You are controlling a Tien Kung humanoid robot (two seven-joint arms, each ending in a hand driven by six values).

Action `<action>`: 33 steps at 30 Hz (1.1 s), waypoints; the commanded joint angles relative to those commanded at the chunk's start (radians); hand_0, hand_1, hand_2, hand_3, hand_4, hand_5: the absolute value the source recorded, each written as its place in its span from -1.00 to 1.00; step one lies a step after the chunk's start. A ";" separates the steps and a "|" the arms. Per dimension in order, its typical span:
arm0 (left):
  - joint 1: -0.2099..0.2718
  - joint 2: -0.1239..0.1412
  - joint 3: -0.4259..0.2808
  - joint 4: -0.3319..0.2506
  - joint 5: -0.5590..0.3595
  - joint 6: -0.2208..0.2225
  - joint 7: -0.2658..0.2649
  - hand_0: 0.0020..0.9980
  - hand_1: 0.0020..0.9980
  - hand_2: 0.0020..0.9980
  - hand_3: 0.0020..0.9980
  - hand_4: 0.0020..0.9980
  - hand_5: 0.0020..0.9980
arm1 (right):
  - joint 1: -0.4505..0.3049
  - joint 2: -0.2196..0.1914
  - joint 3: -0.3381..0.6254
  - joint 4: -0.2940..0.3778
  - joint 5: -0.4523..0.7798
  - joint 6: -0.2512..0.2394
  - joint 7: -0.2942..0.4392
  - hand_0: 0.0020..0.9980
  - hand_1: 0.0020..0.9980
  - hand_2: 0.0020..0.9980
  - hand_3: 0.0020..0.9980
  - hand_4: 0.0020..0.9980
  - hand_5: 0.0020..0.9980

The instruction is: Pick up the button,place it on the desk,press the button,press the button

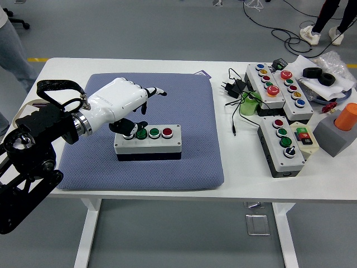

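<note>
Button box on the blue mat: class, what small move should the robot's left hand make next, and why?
Probably press straight down. The left hand hovers over the button box, its thumb tip at the box's left end beside the left green button, fingers mostly curled and holding nothing.

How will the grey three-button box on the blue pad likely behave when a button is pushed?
The button box looks rigid and lies flat and low, so tipping seems unlikely. The blue pad beneath looks soft and textured, so it may sink slightly but probably not slide. The left hand presses from above.

Orange cylinder (347, 116) on grey block (335, 137), table's right edge.
</note>
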State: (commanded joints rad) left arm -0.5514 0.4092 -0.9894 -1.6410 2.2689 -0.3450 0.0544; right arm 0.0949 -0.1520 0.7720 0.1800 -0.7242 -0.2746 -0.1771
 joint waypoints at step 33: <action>-0.040 -0.026 0.066 0.076 0.000 -0.202 0.069 -0.73 -0.85 -0.81 0.66 -0.01 -1.00 | 0.000 -0.001 -0.005 0.000 0.003 0.001 0.001 0.26 -0.05 0.08 0.16 -0.44 -0.96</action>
State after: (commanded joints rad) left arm -0.5912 0.3832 -0.9232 -1.5655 2.2689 -0.5467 0.1235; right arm 0.0946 -0.1533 0.7671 0.1800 -0.7217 -0.2741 -0.1766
